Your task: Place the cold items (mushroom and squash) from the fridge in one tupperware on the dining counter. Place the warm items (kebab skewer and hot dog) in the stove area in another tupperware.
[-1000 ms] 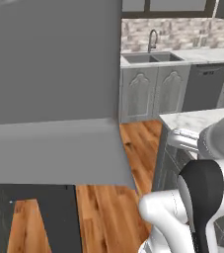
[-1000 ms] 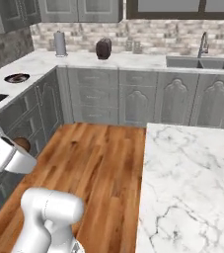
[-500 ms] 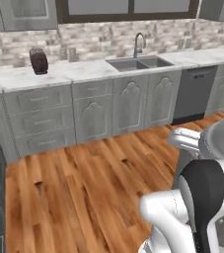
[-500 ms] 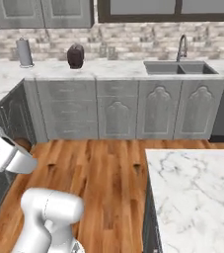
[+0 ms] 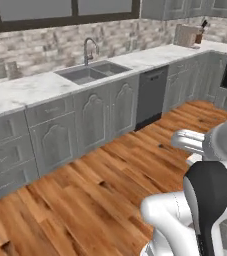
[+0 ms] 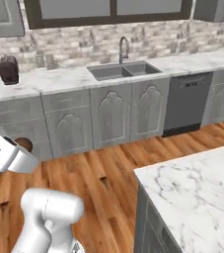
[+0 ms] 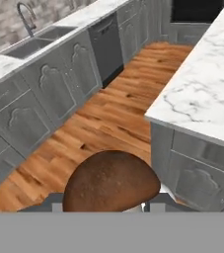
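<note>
While we carry the round brown-capped mushroom [image 7: 111,181] between our fingers, partly closed around it just above the bottom of the hand view, the step in hand is, by our judgement, the drive toward the white marble dining tabletop [image 7: 209,86]. To do it well we should keep the grip steady, hold the hand level so the mushroom does not slip, and steer the base so that the tabletop's near corner stays clear of the arm; we cannot yet see a tupperware on it, so we should look for one before lowering. In the right base view a brown patch [image 6: 23,145] beside the white wrist is probably the same mushroom. Compared with the earlier pictures, the whole scene has swung: the steel sink with its curved tap [image 6: 124,69] and the dark dishwasher front [image 6: 186,103] have slid across both base views, which tells us the base has turned, not the kitchen's things.
</note>
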